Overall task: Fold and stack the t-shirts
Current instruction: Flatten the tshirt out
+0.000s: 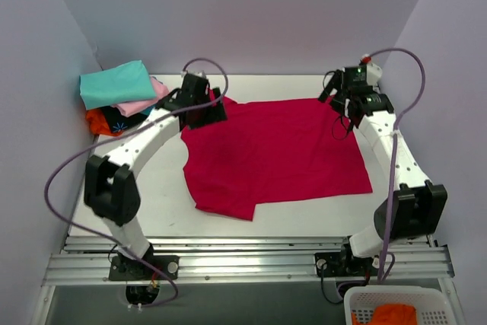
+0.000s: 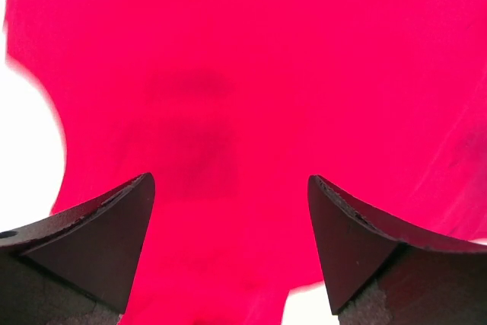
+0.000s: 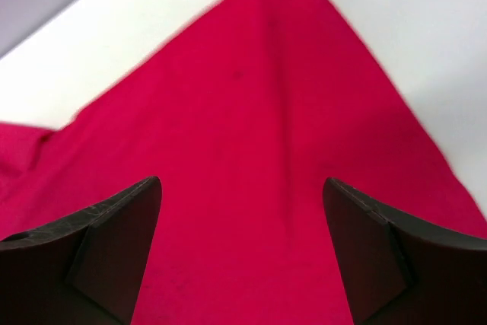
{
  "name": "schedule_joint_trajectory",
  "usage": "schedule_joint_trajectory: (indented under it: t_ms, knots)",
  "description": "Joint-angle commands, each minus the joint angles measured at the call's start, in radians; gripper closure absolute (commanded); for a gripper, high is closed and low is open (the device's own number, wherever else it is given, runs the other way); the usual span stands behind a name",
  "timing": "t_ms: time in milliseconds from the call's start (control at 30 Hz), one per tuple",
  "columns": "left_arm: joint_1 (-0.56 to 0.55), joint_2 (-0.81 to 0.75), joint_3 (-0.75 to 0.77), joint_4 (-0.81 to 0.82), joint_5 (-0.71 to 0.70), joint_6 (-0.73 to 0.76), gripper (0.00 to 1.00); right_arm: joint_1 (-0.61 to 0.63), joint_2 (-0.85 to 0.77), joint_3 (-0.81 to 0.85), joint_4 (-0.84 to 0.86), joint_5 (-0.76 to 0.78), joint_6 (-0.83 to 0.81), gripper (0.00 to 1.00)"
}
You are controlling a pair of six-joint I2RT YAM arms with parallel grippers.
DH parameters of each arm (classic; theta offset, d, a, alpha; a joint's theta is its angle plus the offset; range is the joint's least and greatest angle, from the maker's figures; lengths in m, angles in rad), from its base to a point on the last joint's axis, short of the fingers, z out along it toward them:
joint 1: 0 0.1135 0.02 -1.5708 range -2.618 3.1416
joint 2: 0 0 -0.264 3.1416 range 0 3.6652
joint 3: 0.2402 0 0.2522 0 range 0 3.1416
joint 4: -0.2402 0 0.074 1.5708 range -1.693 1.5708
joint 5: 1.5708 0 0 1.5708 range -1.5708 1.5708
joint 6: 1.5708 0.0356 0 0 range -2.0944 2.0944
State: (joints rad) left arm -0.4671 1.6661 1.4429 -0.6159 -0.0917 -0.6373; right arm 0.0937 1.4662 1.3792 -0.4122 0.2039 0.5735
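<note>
Currently one red t-shirt (image 1: 278, 150) lies flat, seemingly four t-shirts (image 1: 122, 98) stacked, left hand (image 2: 230, 188) and right hand (image 3: 242, 186) parted.

Setup's pretty plain: a white table (image 1: 304, 218) boxed in by pale lavender walls, one at the far side (image 1: 251, 13), one left (image 1: 30, 112), one right (image 1: 456, 74). Aluminium rails (image 1: 251, 264) run along the near edge, with a white plastic basket (image 1: 437, 311) at the near right. Lighting's soft and even.

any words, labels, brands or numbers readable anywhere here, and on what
None can be read.
The red t-shirt is plain in all three views.
The black shirt at far left bears a small blue print, too small to tell whether it is text.
</note>
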Motion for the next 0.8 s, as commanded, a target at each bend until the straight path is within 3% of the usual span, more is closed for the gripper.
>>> schedule_joint_trajectory:
  t_ms: [0,133,233,500,633,767]
  knots:
    - [0.053,0.177,0.232,0.068,0.072,0.082,0.1,0.067,0.088,0.177,0.017,-0.077,-0.041,0.17]
    - [0.12,0.449,0.571,0.028,0.197,0.084,0.15,0.101,0.169,0.291,-0.068,-0.054,-0.052,0.16]
    - [0.177,0.57,0.639,0.129,0.288,-0.053,0.19,0.1,0.201,0.331,-0.126,-0.029,-0.058,0.16]
    - [0.202,0.892,1.006,0.073,0.25,-0.196,0.26,0.09,0.25,0.393,-0.264,0.052,-0.109,0.16]
    - [0.186,1.017,1.278,0.055,0.248,-0.219,0.26,0.083,0.278,0.397,-0.27,0.052,-0.107,0.16]
    - [0.183,1.051,1.282,0.076,0.257,-0.271,0.26,0.066,0.315,0.44,-0.286,0.069,-0.113,0.16]
